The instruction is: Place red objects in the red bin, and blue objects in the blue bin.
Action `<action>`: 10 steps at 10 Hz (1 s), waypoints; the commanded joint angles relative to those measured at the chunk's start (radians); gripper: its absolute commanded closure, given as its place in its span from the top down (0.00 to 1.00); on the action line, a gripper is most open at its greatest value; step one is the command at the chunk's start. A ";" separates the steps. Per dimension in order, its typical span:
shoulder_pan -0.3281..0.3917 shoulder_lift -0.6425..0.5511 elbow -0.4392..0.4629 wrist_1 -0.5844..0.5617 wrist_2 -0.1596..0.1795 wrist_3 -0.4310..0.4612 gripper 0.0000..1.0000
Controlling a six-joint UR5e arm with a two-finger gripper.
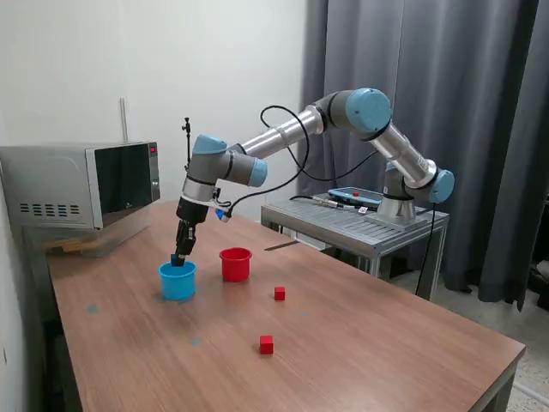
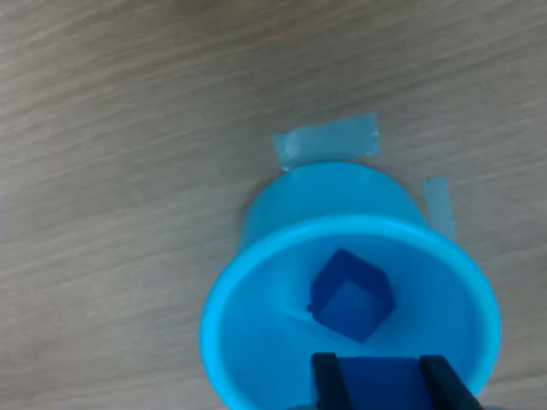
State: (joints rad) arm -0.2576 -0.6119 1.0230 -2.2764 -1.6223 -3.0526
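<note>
The blue bin (image 1: 177, 281) is a light blue cup standing on the wooden table, at the exterior view's left of the red bin (image 1: 236, 263), a red cup. My gripper (image 1: 180, 256) hangs just over the blue bin's mouth. In the wrist view its dark fingers (image 2: 325, 376) are shut on a dark blue cube (image 2: 376, 384) right above the cup's rim (image 2: 214, 316). A second blue cube (image 2: 350, 295) lies tilted on the cup's floor. Two small red cubes (image 1: 280, 293) (image 1: 267, 344) rest on the table, nearer the camera than the red bin.
A microwave (image 1: 81, 184) stands at the table's back on the exterior view's left. Behind the table is a metal cart (image 1: 360, 225) bearing the arm's base and a tablet. Pale tape patches (image 2: 329, 141) stick to the wood beside the blue bin.
</note>
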 commanded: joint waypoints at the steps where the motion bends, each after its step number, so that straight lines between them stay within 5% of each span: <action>1: -0.006 0.000 0.003 0.000 0.001 0.000 0.00; 3: -0.008 0.001 0.003 0.000 0.001 0.002 0.00; 4: -0.006 0.000 0.005 0.000 0.001 0.003 1.00; 10: 0.006 -0.006 0.002 -0.002 0.009 0.028 1.00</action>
State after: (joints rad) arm -0.2601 -0.6144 1.0229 -2.2779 -1.6162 -3.0267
